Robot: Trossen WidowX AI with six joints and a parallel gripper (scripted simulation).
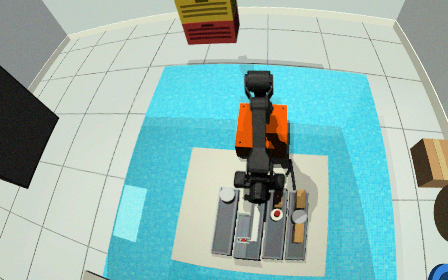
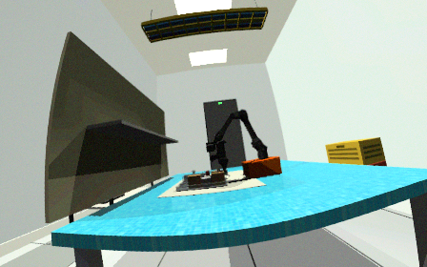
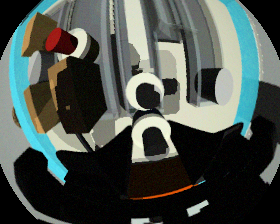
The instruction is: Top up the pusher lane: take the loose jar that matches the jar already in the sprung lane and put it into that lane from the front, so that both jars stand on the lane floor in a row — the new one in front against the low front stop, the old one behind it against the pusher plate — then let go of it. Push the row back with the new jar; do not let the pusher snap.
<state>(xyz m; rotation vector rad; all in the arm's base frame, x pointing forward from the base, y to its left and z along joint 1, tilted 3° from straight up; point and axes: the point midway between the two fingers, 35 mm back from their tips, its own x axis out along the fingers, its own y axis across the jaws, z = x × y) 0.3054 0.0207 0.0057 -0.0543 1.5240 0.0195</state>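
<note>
My gripper (image 3: 149,125) (image 2: 224,172) is shut on a jar with a white ring top and a dark knob (image 3: 156,142), low at the robot-side end of the sprung lane. A matching jar (image 3: 145,91) stands just beyond it in the wrist view, farther along the lane. The two look very close; I cannot tell whether they touch. The sprung lane (image 1: 247,252) is second from the left in the top view, with a grey block and a red mark towards its far end. The arm hides both jars there. The held jar's base, the front stop and the pusher plate's contact are hidden or unclear.
To one side, a lane holds a brown box (image 3: 80,95) and a red-knobbed jar (image 1: 276,214) (image 3: 61,41). The outer lane beyond holds brown boxes (image 1: 300,198) and a grey-topped jar (image 1: 300,216). On the other side stands a white-topped jar (image 1: 227,194) (image 3: 223,86).
</note>
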